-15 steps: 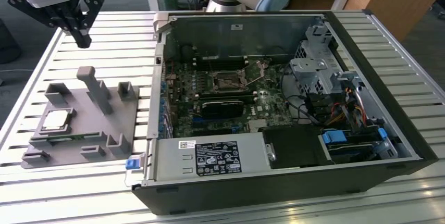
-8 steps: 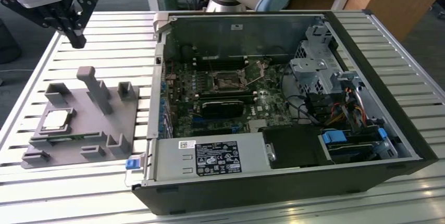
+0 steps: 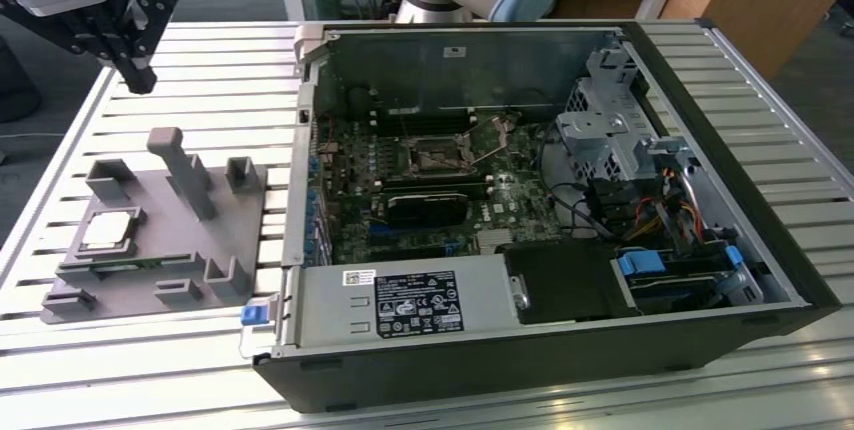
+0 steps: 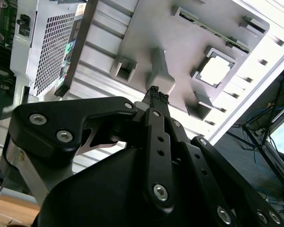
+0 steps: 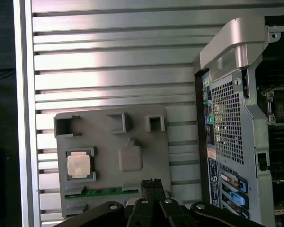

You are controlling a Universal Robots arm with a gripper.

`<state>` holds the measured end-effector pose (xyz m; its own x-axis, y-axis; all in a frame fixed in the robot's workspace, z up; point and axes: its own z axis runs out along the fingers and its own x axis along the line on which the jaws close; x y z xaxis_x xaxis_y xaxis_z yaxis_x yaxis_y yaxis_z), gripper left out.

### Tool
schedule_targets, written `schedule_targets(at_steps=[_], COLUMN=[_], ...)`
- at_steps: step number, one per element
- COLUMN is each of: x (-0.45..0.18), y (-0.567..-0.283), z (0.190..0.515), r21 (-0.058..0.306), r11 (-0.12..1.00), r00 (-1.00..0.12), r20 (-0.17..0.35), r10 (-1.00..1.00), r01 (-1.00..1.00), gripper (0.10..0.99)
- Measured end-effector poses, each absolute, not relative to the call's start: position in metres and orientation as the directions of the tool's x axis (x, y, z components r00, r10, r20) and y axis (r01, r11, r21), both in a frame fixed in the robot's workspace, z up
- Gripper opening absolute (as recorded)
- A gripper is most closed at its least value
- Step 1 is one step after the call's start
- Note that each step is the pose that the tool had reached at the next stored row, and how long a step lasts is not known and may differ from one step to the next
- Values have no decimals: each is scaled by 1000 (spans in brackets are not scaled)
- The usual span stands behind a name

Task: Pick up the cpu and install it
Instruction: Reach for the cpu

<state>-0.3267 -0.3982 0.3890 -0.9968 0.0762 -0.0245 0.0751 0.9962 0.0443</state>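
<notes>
Silvery flat square cpu sitting in grey plastic tray; probably light, stiff and fragile, best gripped by opposite edges. Black gripper hovering above, fingers pinched together, empty.

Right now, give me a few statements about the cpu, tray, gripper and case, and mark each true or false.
1. The cpu lies in the tray. True.
2. The gripper holds the cpu. False: it is shut on nothing, up off the tray and apart from the cpu.
3. The case is open, its motherboard showing. True.
4. The cpu sits inside the case. False: it lies in the tray, outside the case.
5. The tray is on the exterior view's right of the case. False: it is on the left.
</notes>
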Motion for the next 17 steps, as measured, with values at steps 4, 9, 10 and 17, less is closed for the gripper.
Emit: schedule_targets(at_steps=[4,9,10,17], x=[-331,-335,-336,-342], y=[-398,-398,-398,-398], z=[389,389,389,388], r21=[44,44,44,44], r11=[996,996,996,996], r00=[-997,-997,-997,-997], r20=[-24,-24,-24,-24], r10=[76,76,76,76], r01=[75,75,75,75], gripper=[106,106,106,106])
